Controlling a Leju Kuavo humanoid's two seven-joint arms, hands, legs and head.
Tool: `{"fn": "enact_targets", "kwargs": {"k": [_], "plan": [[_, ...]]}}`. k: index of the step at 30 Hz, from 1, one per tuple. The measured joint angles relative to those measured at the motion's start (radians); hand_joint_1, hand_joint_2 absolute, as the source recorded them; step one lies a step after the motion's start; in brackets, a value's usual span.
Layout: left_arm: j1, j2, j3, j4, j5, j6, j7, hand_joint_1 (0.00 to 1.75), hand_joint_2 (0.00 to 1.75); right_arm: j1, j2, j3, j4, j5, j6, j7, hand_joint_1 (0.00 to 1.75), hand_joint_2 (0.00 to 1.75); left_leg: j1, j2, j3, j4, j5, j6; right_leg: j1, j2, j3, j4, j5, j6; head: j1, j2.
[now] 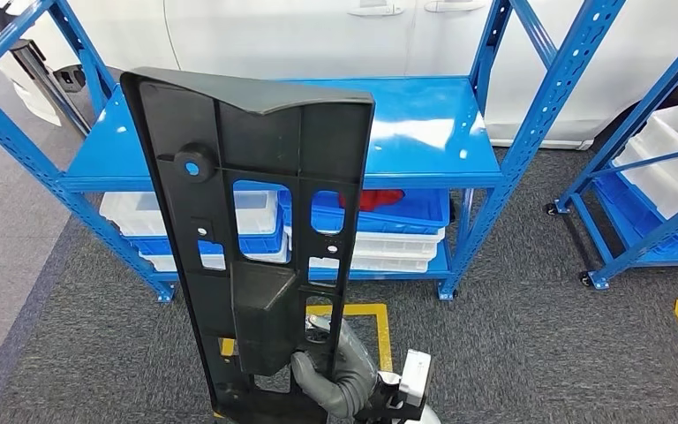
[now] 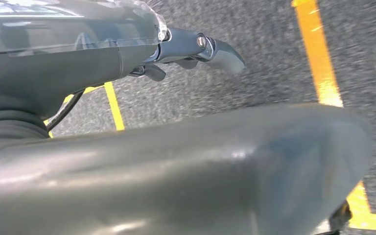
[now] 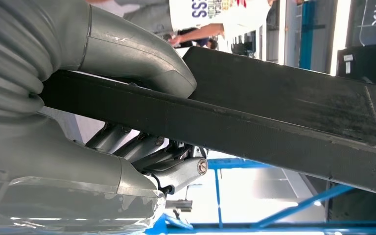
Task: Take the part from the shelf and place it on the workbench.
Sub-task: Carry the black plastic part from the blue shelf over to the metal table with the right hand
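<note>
Matt plastic part [image 1: 256, 238] (probably); glossy shelf [image 1: 424, 132].

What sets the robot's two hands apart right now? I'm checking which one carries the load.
The right robot hand grips the black plastic part near its lower end, thumb on one face and fingers on the other; the left robot hand holds nothing. The right holds the part upright before the blue shelf; the left hangs over grey carpet with yellow tape lines. Both share grey covers.

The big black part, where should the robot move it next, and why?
Probably carry it away toward the workbench. The right hand grips the black part near its lower end, holding it upright, clear of the blue shelf, so it seems ready to go.
</note>
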Motion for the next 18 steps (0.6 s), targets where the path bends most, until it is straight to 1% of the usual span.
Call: {"fn": "enact_targets", "kwargs": {"k": [1, 2, 3, 4, 5, 6, 7, 8, 9, 10, 11, 12, 13, 14, 15, 16, 17, 18], "plan": [[0.000, 0.000, 0.000, 0.000, 0.000, 0.000, 0.000, 0.00, 0.00, 0.001, 0.000, 0.000, 0.003, 0.000, 0.002, -0.002, 1.75, 1.75, 0.001, 0.000, 0.016, 0.006, 0.017, -0.002, 0.000, 0.000, -0.017, 0.004, 0.010, 0.002, 0.000, 0.000], [0.000, 0.000, 0.001, 0.000, 0.001, 0.000, 0.000, 0.00, 0.00, 0.002, 0.000, 0.000, 0.006, 0.000, 0.004, -0.003, 1.75, 1.75, 0.003, 0.000, 0.051, -0.024, 0.045, -0.002, -0.001, 0.000, -0.033, 0.008, 0.019, 0.005, 0.000, 0.000], [-0.001, 0.000, 0.001, 0.000, 0.002, 0.000, 0.000, 0.00, 0.00, 0.002, 0.000, 0.000, 0.008, 0.000, 0.005, -0.004, 1.75, 1.75, 0.004, 0.000, 0.101, -0.086, 0.069, -0.001, -0.001, 0.000, -0.047, 0.013, 0.028, 0.009, 0.000, 0.000], [-0.002, 0.001, 0.002, 0.000, 0.004, 0.001, 0.001, 0.00, 0.00, 0.002, 0.000, 0.000, 0.009, 0.000, 0.006, -0.004, 1.75, 1.75, 0.003, 0.000, 0.158, -0.166, 0.075, 0.001, 0.000, 0.001, -0.059, 0.018, 0.036, 0.013, 0.000, 0.000], [-0.003, 0.001, 0.003, 0.000, 0.006, 0.002, 0.001, 0.00, 0.00, 0.002, 0.002, 0.000, 0.010, 0.000, 0.009, -0.005, 1.75, 1.75, 0.001, -0.002, 0.202, -0.231, 0.071, 0.006, 0.001, 0.001, -0.067, 0.021, 0.044, 0.019, 0.000, 0.000], [-0.004, 0.001, 0.005, 0.000, 0.009, 0.003, 0.000, 0.00, 0.00, 0.002, 0.003, 0.001, 0.010, -0.001, 0.012, -0.006, 1.75, 1.75, -0.001, -0.003, 0.229, -0.278, 0.061, 0.012, 0.001, 0.001, -0.071, 0.022, 0.052, 0.025, 0.000, 0.000], [-0.003, 0.001, 0.006, 0.000, 0.012, 0.003, 0.000, 0.00, 0.00, 0.002, 0.004, 0.002, 0.010, -0.001, 0.016, -0.006, 1.75, 1.75, -0.004, -0.004, 0.237, -0.299, 0.054, 0.019, 0.001, 0.002, -0.073, 0.021, 0.061, 0.031, 0.000, 0.000], [-0.001, 0.001, 0.008, 0.000, 0.014, 0.004, -0.001, 0.00, 0.00, 0.002, 0.006, 0.003, 0.011, -0.001, 0.019, -0.007, 1.75, 1.75, -0.004, -0.005, 0.230, -0.300, 0.061, 0.027, 0.001, 0.001, -0.073, 0.019, 0.070, 0.038, 0.000, 0.000], [0.000, 0.001, 0.009, 0.000, 0.016, 0.004, -0.002, 0.00, 0.00, 0.003, 0.006, 0.004, 0.012, -0.002, 0.022, -0.007, 1.75, 1.75, -0.004, -0.002, 0.223, -0.302, 0.070, 0.034, -0.001, 0.002, -0.078, 0.023, 0.071, 0.044, 0.000, 0.000], [0.001, 0.001, 0.011, 0.000, 0.017, 0.005, -0.002, 0.00, 0.00, 0.003, 0.006, 0.005, 0.013, -0.002, 0.024, -0.008, 1.75, 1.75, -0.003, 0.000, 0.213, -0.302, 0.081, 0.043, -0.002, 0.003, -0.086, 0.038, 0.054, 0.049, 0.000, 0.000], [0.001, 0.001, 0.013, 0.000, 0.018, 0.005, -0.003, 0.00, 0.00, 0.004, 0.006, 0.005, 0.015, -0.002, 0.024, -0.008, 1.75, 1.75, -0.002, 0.003, 0.201, -0.304, 0.095, 0.050, -0.003, 0.004, -0.098, 0.069, 0.017, 0.053, 0.001, 0.000], [0.001, 0.000, 0.014, 0.000, 0.018, 0.005, -0.004, 0.00, 0.00, 0.004, 0.005, 0.005, 0.018, -0.003, 0.025, -0.009, 1.75, 1.75, -0.002, 0.005, 0.187, -0.304, 0.107, 0.056, -0.005, 0.004, -0.112, 0.119, -0.038, 0.056, 0.001, 0.000], [0.001, 0.000, 0.015, 0.000, 0.017, 0.005, -0.006, 0.00, 0.00, 0.004, 0.005, 0.005, 0.020, -0.004, 0.025, -0.011, 1.75, 1.75, -0.003, 0.005, 0.171, -0.303, 0.121, 0.059, -0.004, 0.005, -0.127, 0.182, -0.095, 0.058, 0.001, 0.000], [0.002, 0.000, 0.016, 0.000, 0.016, 0.005, -0.007, 0.00, 0.00, 0.005, 0.004, 0.005, 0.023, -0.005, 0.025, -0.013, 1.75, 1.75, -0.005, 0.005, 0.154, -0.302, 0.133, 0.060, -0.005, 0.005, -0.137, 0.246, -0.136, 0.060, 0.001, 0.000], [0.002, 0.000, 0.016, 0.000, 0.014, 0.004, -0.007, 0.00, 0.00, 0.006, 0.004, 0.005, 0.025, -0.005, 0.024, -0.016, 1.75, 1.75, -0.007, 0.006, 0.136, -0.300, 0.146, 0.060, -0.004, 0.005, -0.140, 0.295, -0.152, 0.060, 0.001, 0.000], [0.002, 0.000, 0.016, 0.000, 0.012, 0.003, -0.007, 0.00, 0.00, 0.007, 0.002, 0.005, 0.026, -0.006, 0.023, -0.019, 1.75, 1.75, -0.008, 0.006, 0.118, -0.297, 0.157, 0.059, -0.004, 0.005, -0.129, 0.317, -0.143, 0.059, 0.001, 0.000], [0.002, 0.000, 0.016, 0.000, 0.011, 0.002, -0.007, 0.00, 0.00, 0.009, 0.001, 0.005, 0.027, -0.006, 0.022, -0.021, 1.75, 1.75, -0.009, 0.006, 0.100, -0.293, 0.168, 0.058, -0.004, 0.005, -0.102, 0.305, -0.117, 0.056, 0.001, 0.000], [0.002, 0.000, 0.016, 0.000, 0.011, 0.001, -0.006, 0.00, 0.00, 0.010, 0.000, 0.005, 0.027, -0.006, 0.022, -0.021, 1.75, 1.75, -0.011, 0.006, 0.084, -0.289, 0.178, 0.057, -0.002, 0.005, -0.057, 0.259, -0.091, 0.050, 0.001, 0.000]]}}
